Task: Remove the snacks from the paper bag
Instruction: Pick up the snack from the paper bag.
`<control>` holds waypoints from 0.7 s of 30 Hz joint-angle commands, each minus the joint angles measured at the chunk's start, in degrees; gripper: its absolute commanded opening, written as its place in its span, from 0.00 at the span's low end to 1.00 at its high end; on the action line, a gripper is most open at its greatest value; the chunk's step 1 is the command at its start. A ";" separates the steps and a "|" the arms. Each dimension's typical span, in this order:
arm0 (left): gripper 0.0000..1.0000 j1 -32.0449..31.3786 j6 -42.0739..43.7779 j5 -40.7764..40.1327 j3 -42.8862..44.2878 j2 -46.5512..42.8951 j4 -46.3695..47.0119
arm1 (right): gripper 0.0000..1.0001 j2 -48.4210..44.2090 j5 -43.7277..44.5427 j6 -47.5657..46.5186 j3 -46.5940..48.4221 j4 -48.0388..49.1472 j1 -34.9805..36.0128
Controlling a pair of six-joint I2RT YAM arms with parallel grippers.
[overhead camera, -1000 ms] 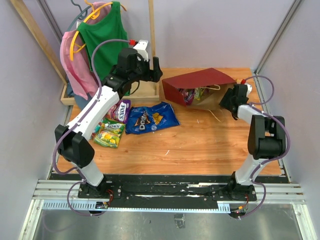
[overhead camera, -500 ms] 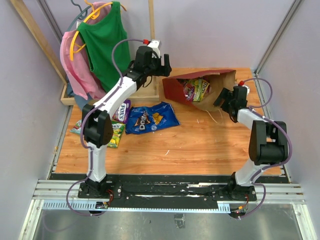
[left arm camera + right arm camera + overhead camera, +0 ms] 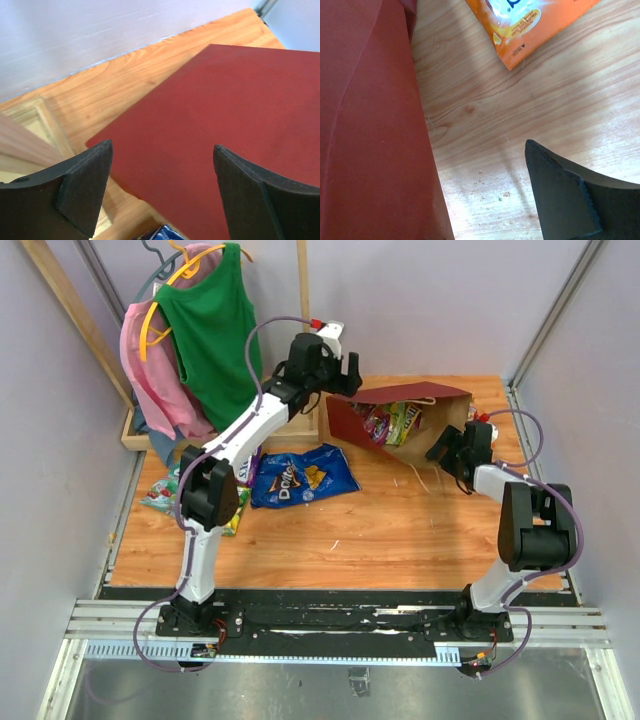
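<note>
The red paper bag (image 3: 400,400) lies on its side at the back right, its brown mouth open to the front with several snacks (image 3: 388,422) inside. My left gripper (image 3: 341,374) hovers over the bag's left end; in the left wrist view (image 3: 162,146) its jaws stand wide open above the red wall (image 3: 225,105), holding nothing. My right gripper (image 3: 449,447) is at the bag's right end. Its wrist view shows one finger (image 3: 570,200) wide of the red wall (image 3: 370,130), which hides the other. A blue Doritos bag (image 3: 302,475), purple candy bag (image 3: 246,466) and green-yellow packet (image 3: 233,510) lie on the table.
A teal packet (image 3: 158,491) lies at the left edge. An orange packet (image 3: 540,15) lies on the wood beside the bag. Green and pink garments (image 3: 195,335) hang on a wooden rack (image 3: 300,300) at the back left. Grey walls close in both sides.
My left arm swung right, from over the rack's base to over the bag's left end. The bag's mouth rose and opened wider, showing more packets. My right gripper shifted slightly forward and left.
</note>
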 commanded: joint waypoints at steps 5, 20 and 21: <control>0.85 -3.61 1.47 3.19 -3.12 0.81 4.30 | 0.90 -1.37 -0.23 1.30 -3.77 -1.35 1.87; 0.83 -8.01 -1.92 1.66 -15.97 -3.23 9.42 | 0.98 -9.54 8.62 -5.31 -5.12 -3.61 9.18; 0.82 -8.27 -2.12 1.11 -16.99 -3.74 9.94 | 0.98 -10.54 10.11 -5.90 -5.08 -3.92 10.27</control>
